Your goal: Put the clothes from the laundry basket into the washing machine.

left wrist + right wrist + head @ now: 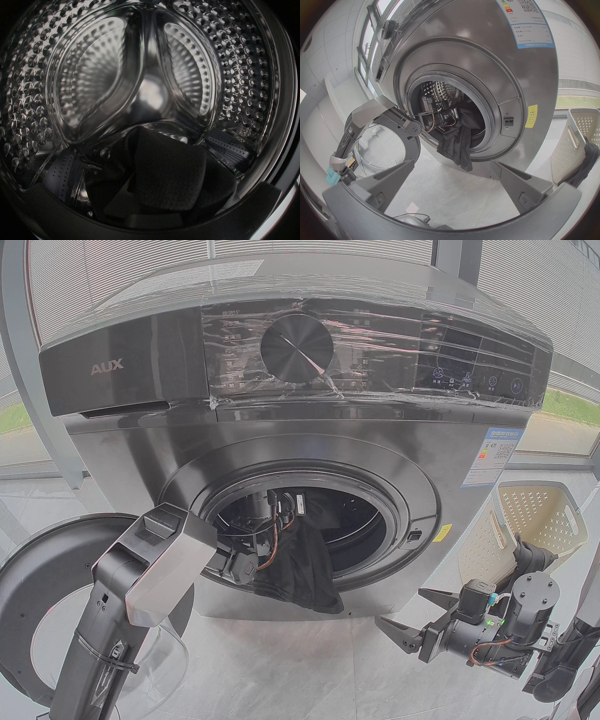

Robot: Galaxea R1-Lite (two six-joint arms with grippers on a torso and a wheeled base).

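Note:
The grey washing machine (375, 446) stands with its round opening uncovered. A black garment (306, 568) hangs over the lip of the opening, partly inside and partly down the front; it also appears as the black garment (456, 147). My left wrist (253, 555) is inside the opening beside that cloth. Dark cloth (168, 175) lies at the bottom of the steel drum (93, 78). My right gripper (400, 605) is open and holds nothing, low in front of the machine's right side. Its fingers (393, 178) stand wide apart.
The machine's door (37, 590) is swung out to the left, near my left arm. A beige laundry basket (540, 518) leans at the right of the machine with a dark garment (531, 555) over its edge. Grey floor tiles (300, 665) stretch in front.

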